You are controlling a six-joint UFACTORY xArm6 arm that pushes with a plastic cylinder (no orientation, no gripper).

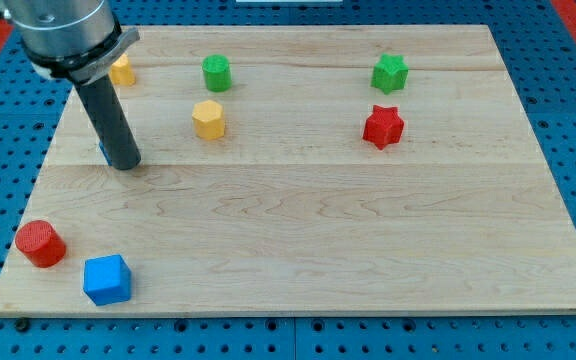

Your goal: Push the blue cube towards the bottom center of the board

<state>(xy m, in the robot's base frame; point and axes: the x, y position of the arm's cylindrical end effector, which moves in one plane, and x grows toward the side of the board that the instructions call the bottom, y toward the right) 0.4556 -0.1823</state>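
The blue cube (106,279) sits near the board's bottom left corner, just right of a red cylinder (40,244). My tip (125,163) rests on the board at the view's left, well above the blue cube and apart from it. A small sliver of another blue block (102,152) shows just left of the rod, mostly hidden behind it; its shape cannot be made out.
A yellow block (121,70) lies partly behind the rod at the top left. A green cylinder (216,72) and a yellow hexagonal block (209,118) sit at the top centre-left. A green star (390,72) and a red star (383,126) sit at the upper right. The wooden board (368,250) lies on a blue pegboard.
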